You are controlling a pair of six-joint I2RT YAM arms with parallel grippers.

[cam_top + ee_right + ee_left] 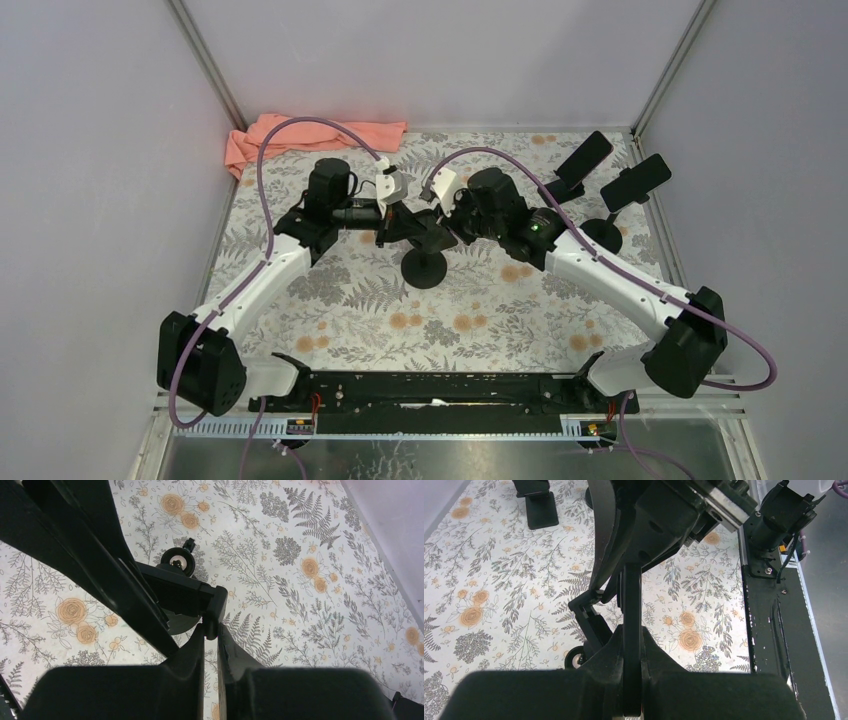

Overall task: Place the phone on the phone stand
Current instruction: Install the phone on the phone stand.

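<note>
Left gripper (pixel 631 636) is clenched on the phone (pixel 631 587), which we see edge-on in the left wrist view as a thin black slab running up from between the fingers. Right gripper (pixel 211 636) is likewise clenched, pinching the thin edge of the black cradle (pixel 182 594) of the phone stand (pixel 424 266).

We locate the phone at mid-table, held off the surface where both grippers meet, directly over the stand's round base. From the top view we cannot tell whether the phone is seated in the cradle; the two wrists crowd that spot.

The stand rests on the floral-patterned table (pixel 480 312). At the far right of the table we note two further stands, each carrying a tilted dark phone (pixel 585 158) (pixel 637 180). A pink cloth (pixel 300 135) lies crumpled at the far left corner, well apart from both arms.
</note>
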